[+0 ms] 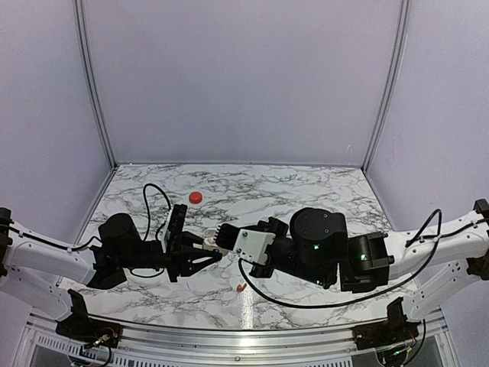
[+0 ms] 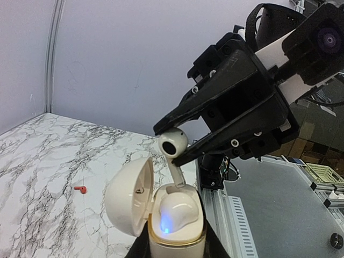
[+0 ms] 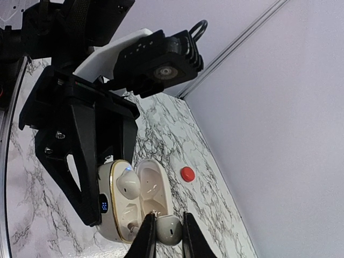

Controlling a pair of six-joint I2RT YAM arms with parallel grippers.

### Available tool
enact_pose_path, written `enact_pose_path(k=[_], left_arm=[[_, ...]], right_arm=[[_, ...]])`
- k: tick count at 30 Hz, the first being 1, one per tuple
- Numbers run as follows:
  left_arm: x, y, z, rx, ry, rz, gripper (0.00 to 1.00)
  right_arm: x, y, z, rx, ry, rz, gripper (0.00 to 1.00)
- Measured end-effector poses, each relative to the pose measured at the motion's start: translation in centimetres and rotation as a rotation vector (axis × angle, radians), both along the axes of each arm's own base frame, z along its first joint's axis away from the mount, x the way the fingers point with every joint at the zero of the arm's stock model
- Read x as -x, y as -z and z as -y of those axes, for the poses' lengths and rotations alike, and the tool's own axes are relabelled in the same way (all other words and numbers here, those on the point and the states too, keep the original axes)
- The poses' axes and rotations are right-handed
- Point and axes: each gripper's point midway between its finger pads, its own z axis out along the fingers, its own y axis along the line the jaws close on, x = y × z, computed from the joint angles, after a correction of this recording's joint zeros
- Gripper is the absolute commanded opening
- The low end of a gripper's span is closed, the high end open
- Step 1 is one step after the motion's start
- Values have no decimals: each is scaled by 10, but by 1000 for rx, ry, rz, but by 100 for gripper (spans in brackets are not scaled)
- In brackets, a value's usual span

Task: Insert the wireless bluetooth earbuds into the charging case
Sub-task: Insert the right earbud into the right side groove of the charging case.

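1. Seating the second earbud [image 2: 173,144] is the step in hand. The right gripper [image 3: 167,236] is pinching it by its rounded head between both fingertips, with the stem pointing down toward the charging case [image 2: 177,244].
2. The left gripper [image 3: 97,193] is clamping the charging case by its body and holding it up off the table [image 1: 321,191], with the lid [image 2: 124,199] swung open to one side.
3. The first earbud [image 2: 173,210] is already sitting in its socket with a blue light glowing at it, so I am judging the task to be about half done.
4. In the left wrist view the stem tip of the second earbud is meeting the free socket, just beside the seated one. I cannot tell whether it is entering the socket or merely touching the rim.
5. The next move is calling for a straight, gentle push along the stem's line while the left gripper is keeping the case steady. The right gripper should be letting go only once the head is resting flush, since a tilted entry is likely to jam the stem against the rim.
6. A red round piece [image 1: 195,197] and a tiny red bit [image 1: 241,287] are lying on the table, well apart from the work, and seem to be playing no part in it.
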Motion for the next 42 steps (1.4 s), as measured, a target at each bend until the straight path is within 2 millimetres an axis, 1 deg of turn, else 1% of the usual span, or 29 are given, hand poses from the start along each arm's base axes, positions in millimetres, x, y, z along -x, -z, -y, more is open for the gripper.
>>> enact_pose_path(k=[5,14,24,30,42], left_arm=[[-2,2,2,-13,-2,-15,0],[-4,0,4,-12,-4,-28,0],[-4,5,5,-28,0,-46,0],[-3,6,6,-31,7,-47,0],[2,5,5,-33,31,-41,0]], right_arm=[[-3,3,0,21,14,19,11],[-7,5,0,44,36,57,11],[-2,12,-2,116,43,141,11],[-1,13,-3,123,33,144,13],[5,12,-3,124,-7,132,13]])
